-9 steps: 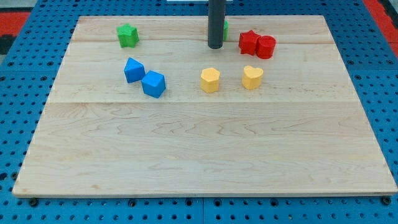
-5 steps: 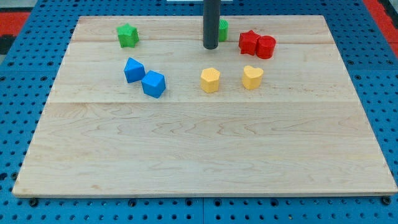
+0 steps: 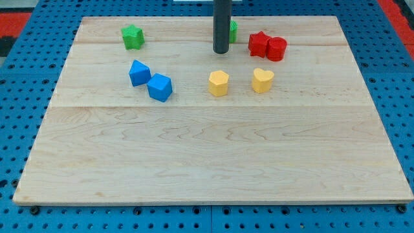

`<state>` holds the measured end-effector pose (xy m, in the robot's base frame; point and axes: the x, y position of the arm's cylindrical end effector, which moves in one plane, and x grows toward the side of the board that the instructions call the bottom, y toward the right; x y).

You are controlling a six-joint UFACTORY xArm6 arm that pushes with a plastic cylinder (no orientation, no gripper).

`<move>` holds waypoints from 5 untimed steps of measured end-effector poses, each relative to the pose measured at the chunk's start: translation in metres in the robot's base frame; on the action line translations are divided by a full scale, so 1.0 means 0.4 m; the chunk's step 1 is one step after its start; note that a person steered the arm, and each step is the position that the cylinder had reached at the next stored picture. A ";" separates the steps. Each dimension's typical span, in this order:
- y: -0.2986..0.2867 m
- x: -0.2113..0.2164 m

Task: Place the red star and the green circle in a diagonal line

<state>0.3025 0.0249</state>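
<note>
- Red star (image 3: 259,43) is sitting near the view's top, right of centre, on the wooden board (image 3: 213,162), and it is touching a red cylinder (image 3: 277,48) on its right side.
- Green circle (image 3: 232,30) is showing only as a sliver just right of the dark rod (image 3: 222,22), which is covering most of it; its round shape cannot be confirmed from what is peeking out.
- My tip (image 3: 221,51) is resting on the board just below and left of that green sliver, and left of the red star with a small gap between them.
- The arm is ending in a bare rod, so nothing is being grasped or clenched; the tip is touching no block that I can make out, though contact with the hidden green block cannot be told.
- A green star (image 3: 132,37) is lying near the top left of the board, well apart from the tip.
- Two blue blocks are sitting left of centre, touching each other: the upper-left one (image 3: 139,72) and the lower-right one (image 3: 160,87).
- A yellow hexagon-like block (image 3: 218,83) is lying below the tip, and a yellow heart (image 3: 262,80) is lying to its right, below the red pair.
- A blue pegboard (image 3: 19,110) is surrounding the board.
</note>
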 end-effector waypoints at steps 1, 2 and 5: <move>-0.011 -0.019; 0.063 -0.055; 0.053 -0.229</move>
<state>0.2107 0.0462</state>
